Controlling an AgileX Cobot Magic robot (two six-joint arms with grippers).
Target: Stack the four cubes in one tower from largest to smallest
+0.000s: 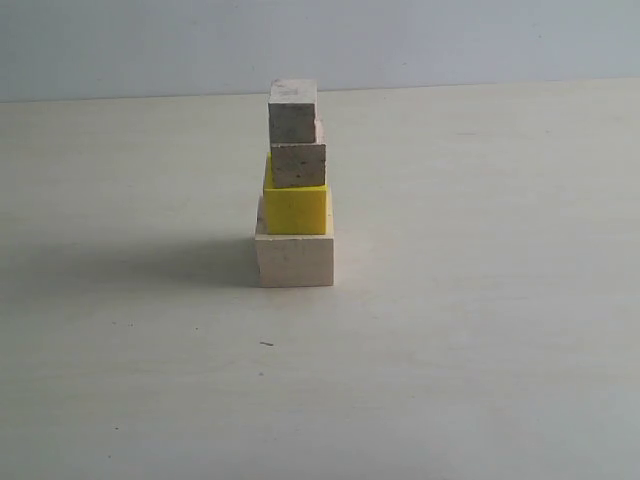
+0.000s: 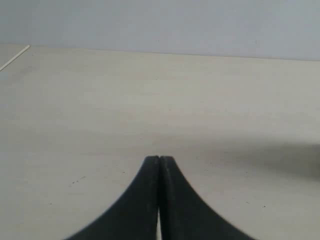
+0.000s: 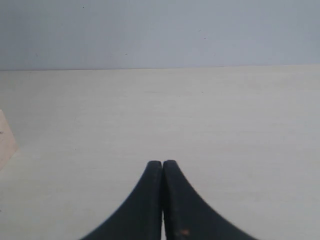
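In the exterior view the four cubes stand as one tower in the middle of the table. The large pale wooden cube [image 1: 295,258] is at the bottom, the yellow cube [image 1: 295,208] on it, a small wooden cube [image 1: 298,164] above, and the smallest greyish cube [image 1: 292,110] on top. Neither arm shows in that view. My left gripper [image 2: 159,159] is shut over bare table with nothing between its black fingers. My right gripper [image 3: 162,163] is also shut and empty; a pale wooden corner [image 3: 6,139] shows at the edge of its view.
The pale table [image 1: 480,330] spreads wide on all sides of the tower, and a grey-blue wall [image 1: 450,40] rises behind its far edge. A shadow [image 1: 130,265] falls to the left of the tower.
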